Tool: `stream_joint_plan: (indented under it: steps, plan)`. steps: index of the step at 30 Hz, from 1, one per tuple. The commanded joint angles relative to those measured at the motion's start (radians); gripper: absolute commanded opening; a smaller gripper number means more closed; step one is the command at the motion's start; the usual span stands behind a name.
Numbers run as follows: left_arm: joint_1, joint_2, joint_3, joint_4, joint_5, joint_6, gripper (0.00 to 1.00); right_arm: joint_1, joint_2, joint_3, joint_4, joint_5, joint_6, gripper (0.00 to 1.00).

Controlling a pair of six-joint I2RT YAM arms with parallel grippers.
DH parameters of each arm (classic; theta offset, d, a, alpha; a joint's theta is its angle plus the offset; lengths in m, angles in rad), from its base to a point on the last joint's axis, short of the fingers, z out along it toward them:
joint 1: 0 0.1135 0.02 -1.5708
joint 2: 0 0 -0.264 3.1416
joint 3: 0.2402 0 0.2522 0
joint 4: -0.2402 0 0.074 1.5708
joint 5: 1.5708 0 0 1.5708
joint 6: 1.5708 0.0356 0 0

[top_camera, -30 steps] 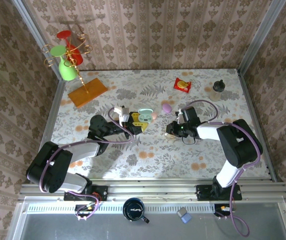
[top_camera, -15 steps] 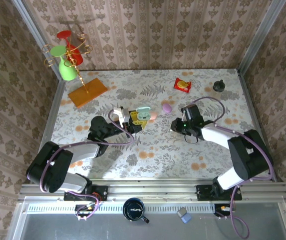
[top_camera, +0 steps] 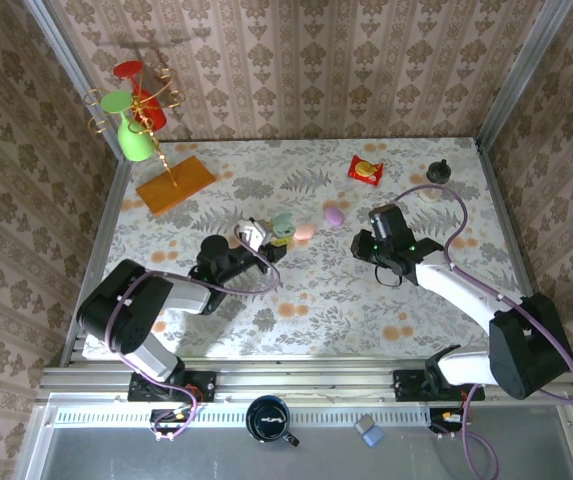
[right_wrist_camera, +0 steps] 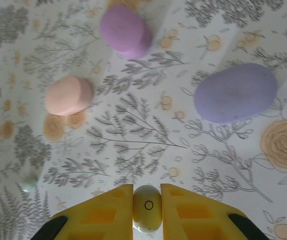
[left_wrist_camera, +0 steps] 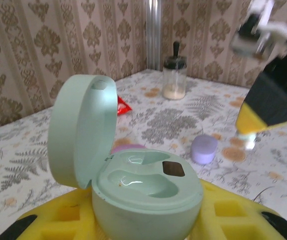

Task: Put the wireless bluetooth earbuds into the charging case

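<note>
The mint-green charging case [left_wrist_camera: 148,192] stands open between the yellow fingers of my left gripper [left_wrist_camera: 148,227], which is shut on its base. Its lid [left_wrist_camera: 80,132] is tipped back and both sockets are bare. From above, the case [top_camera: 282,225] sits left of the table's middle, at the tip of my left gripper [top_camera: 269,243]. My right gripper [right_wrist_camera: 147,200] is shut on a pale yellow earbud [right_wrist_camera: 147,210] and hangs above the table, right of the case [top_camera: 363,243]. Another tiny pale earbud [right_wrist_camera: 30,181] lies on the table.
Closed oval cases lie between the grippers: a lavender one [right_wrist_camera: 235,92], a magenta one [right_wrist_camera: 125,31] and a peach one [right_wrist_camera: 69,95]. Toward the back sit a red packet [top_camera: 366,169] and a small jar [top_camera: 438,173]. A mug tree [top_camera: 141,120] stands back left.
My right gripper has risen and drawn back to the right with the earbud in it. The left arm has folded in, shifting the open case slightly left and back.
</note>
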Motion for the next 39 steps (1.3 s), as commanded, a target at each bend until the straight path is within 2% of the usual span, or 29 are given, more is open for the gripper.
stream_joint_plan:
  steps: [1,5,19,24,39]
  plan:
    - [-0.030,0.035,0.025,0.050,-0.115,0.071,0.32,0.026,-0.026,0.049,-0.057,0.034,-0.014,0.20]
    - [-0.057,0.060,0.031,0.051,-0.153,0.096,0.33,0.069,-0.031,0.091,-0.043,0.003,-0.024,0.20]
    - [-0.102,0.101,0.048,0.067,-0.077,0.112,0.33,0.214,0.070,0.264,-0.013,-0.113,-0.075,0.19]
    - [-0.103,0.072,0.039,0.064,-0.029,0.118,0.33,0.230,0.120,0.290,0.010,-0.146,-0.095,0.19]
    - [-0.108,0.044,0.026,0.058,0.010,0.120,0.32,0.236,0.178,0.301,0.086,-0.190,-0.098,0.19]
